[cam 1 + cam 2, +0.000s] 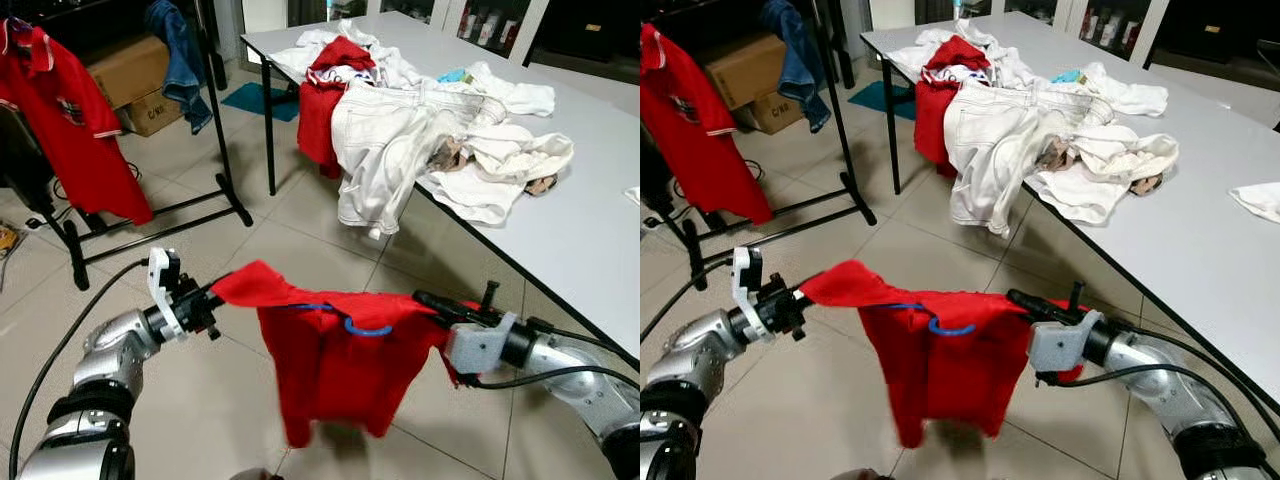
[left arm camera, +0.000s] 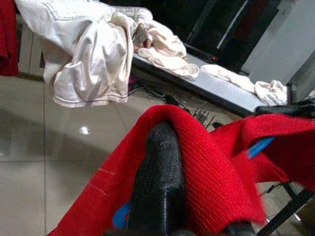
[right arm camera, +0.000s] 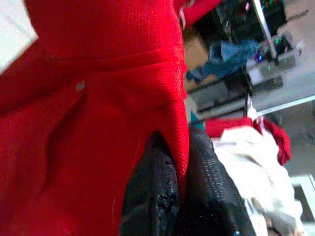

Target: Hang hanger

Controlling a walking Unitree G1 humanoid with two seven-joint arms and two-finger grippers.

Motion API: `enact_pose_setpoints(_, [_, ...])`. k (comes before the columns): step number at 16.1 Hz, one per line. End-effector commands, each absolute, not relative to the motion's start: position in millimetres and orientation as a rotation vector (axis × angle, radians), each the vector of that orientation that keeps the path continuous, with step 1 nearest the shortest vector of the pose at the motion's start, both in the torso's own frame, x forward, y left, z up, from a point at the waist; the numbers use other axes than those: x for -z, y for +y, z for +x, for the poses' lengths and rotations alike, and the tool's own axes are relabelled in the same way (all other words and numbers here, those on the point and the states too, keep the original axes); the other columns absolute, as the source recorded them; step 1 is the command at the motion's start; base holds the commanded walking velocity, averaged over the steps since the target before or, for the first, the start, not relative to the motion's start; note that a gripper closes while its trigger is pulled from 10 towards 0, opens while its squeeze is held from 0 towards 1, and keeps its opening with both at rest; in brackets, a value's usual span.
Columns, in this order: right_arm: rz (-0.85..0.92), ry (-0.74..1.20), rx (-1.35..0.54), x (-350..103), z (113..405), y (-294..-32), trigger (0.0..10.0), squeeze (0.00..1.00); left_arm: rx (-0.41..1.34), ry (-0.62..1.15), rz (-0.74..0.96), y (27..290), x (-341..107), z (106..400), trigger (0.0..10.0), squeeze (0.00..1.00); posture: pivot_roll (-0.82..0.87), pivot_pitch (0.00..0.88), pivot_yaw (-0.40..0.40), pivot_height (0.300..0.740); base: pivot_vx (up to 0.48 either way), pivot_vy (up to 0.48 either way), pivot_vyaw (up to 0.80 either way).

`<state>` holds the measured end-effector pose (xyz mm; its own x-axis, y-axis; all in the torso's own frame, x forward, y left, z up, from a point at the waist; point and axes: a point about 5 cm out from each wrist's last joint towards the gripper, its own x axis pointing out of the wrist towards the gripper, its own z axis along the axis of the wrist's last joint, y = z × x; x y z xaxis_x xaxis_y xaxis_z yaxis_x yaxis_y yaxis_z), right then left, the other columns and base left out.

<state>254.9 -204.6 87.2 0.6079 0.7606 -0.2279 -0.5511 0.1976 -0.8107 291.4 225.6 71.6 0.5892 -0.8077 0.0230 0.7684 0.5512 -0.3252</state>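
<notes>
A red shirt [image 1: 335,365] on a blue hanger [image 1: 366,327] hangs stretched between my two grippers, low over the tiled floor. At the shirt's left shoulder my left gripper [image 1: 217,293] is shut on the cloth; in the left wrist view the red knit drapes over a black finger [image 2: 160,187]. My right gripper [image 1: 428,300] is shut on the right shoulder, and in the right wrist view both black fingers [image 3: 152,196] pinch a fold of red cloth. The hanger's blue hook pokes out at the collar. The black clothes rack [image 1: 217,110] stands to the far left.
On the rack hang another red shirt [image 1: 75,125] and blue jeans [image 1: 180,50]. Cardboard boxes [image 1: 135,75] sit behind it. A grey table [image 1: 580,230] on the right carries a heap of white and red clothes [image 1: 400,130]. Open tiled floor lies between rack and table.
</notes>
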Motion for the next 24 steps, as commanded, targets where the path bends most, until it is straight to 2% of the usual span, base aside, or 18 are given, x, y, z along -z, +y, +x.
enact_pose_setpoints(1, [-0.991,-0.287,-0.949,-92,251,-206,10.0,0.00,0.946,0.149,-0.272,230,-73,290,0.0,0.00,-0.03,0.000,0.014,0.740,0.000,0.000,0.00])
enact_pose_setpoints(7, [-1.103,-0.196,-0.854,-97,264,-232,10.0,0.00,0.959,0.154,-0.258,229,-73,289,0.0,0.00,-0.03,0.000,0.009,0.740,0.000,0.000,0.00])
enact_pose_setpoints(11, [-1.130,-0.147,-0.828,-95,271,-225,10.0,0.00,0.976,0.145,-0.261,225,-73,289,0.0,0.00,-0.03,0.000,0.010,0.740,0.000,0.000,0.00])
enact_pose_setpoints(14, [-1.185,-0.078,-0.791,-94,277,-233,10.0,0.00,0.983,0.149,-0.263,224,-71,287,0.0,0.00,-0.03,0.000,0.010,0.740,0.000,0.000,0.00])
enact_pose_setpoints(17, [-1.230,-0.170,-0.829,-100,273,-230,10.0,0.00,0.984,0.150,-0.261,224,-71,286,0.0,0.00,-0.03,0.000,0.009,0.740,0.000,0.000,0.00])
enact_pose_setpoints(19, [-1.254,-0.334,-0.989,-100,254,-216,10.0,0.00,0.988,0.153,-0.256,223,-71,286,0.0,0.00,-0.03,0.000,0.009,0.740,0.000,0.000,0.00])
enact_pose_setpoints(21, [-1.325,-0.343,-1.029,-96,250,-216,10.0,0.00,0.991,0.154,-0.253,224,-72,287,0.0,0.00,-0.03,0.000,0.007,0.740,0.000,0.000,0.00])
enact_pose_setpoints(24, [-1.459,-0.331,-0.989,-96,257,-223,10.0,0.00,0.996,0.157,-0.250,224,-72,286,0.0,0.00,-0.03,0.000,0.008,0.740,0.000,0.000,0.00])
